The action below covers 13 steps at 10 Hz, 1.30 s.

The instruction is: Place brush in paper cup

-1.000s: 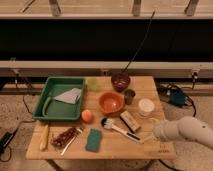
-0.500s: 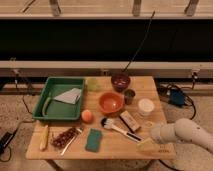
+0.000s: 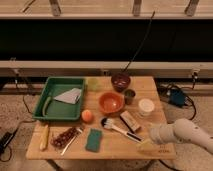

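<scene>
Gripper partly hidden (front-right table corner)

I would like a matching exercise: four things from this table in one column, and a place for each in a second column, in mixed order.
Things:
1 brush
2 paper cup
3 gripper
4 green tray

Places:
A left side of the table
B near the table's front right corner
C lying in front of the orange bowl
D right of the small dark cup

Pairs: 1-C, 2-D, 3-B, 4-A
</scene>
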Motion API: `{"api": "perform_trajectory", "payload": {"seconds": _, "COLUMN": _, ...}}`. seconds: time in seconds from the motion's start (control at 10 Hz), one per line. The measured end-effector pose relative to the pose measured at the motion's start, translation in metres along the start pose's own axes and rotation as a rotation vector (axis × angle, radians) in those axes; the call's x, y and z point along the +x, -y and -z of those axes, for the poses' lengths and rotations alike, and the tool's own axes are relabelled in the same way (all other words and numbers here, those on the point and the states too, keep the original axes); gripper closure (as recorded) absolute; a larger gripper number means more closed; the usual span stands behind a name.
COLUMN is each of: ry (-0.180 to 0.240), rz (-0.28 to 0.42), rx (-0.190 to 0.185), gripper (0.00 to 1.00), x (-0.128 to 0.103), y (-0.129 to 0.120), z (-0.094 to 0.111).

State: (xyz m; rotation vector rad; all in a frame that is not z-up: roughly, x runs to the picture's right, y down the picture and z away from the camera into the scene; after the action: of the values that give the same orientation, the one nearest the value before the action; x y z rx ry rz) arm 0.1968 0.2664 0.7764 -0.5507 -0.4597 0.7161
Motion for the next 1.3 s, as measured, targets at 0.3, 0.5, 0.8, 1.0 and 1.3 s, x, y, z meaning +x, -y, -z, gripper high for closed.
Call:
{"api": "perform_trajectory", "payload": {"seconds": 0.3, "ry": 0.000, "rz": 0.000, "rx": -0.001, "gripper": 0.20, "x": 0.000, "y": 0.000, "z": 0.000}}
{"api": "perform_trajectory", "payload": {"seconds": 0.5, "ry": 0.000, "rz": 0.000, "rx": 0.000, "gripper": 0.20, "x": 0.000, "y": 0.000, "z": 0.000}}
{"api": "perform_trajectory", "payload": {"seconds": 0.8, "ry": 0.013, "rz": 0.000, "rx": 0.012, "gripper": 0.20, "x": 0.000, "y": -0.002, "z": -0.002}}
{"api": "perform_trajectory", "payload": {"seconds": 1.0, "ry": 0.030, "rz": -0.004, "rx": 0.027, "gripper": 0.20, "x": -0.001, "y": -0.006, "z": -0.006}}
{"api": "perform_trajectory", "payload": {"seconds": 1.3, "ry": 0.058, "rz": -0.022, "rx": 0.068, "gripper": 0.20, "x": 0.003, "y": -0.008, "z": -0.016}}
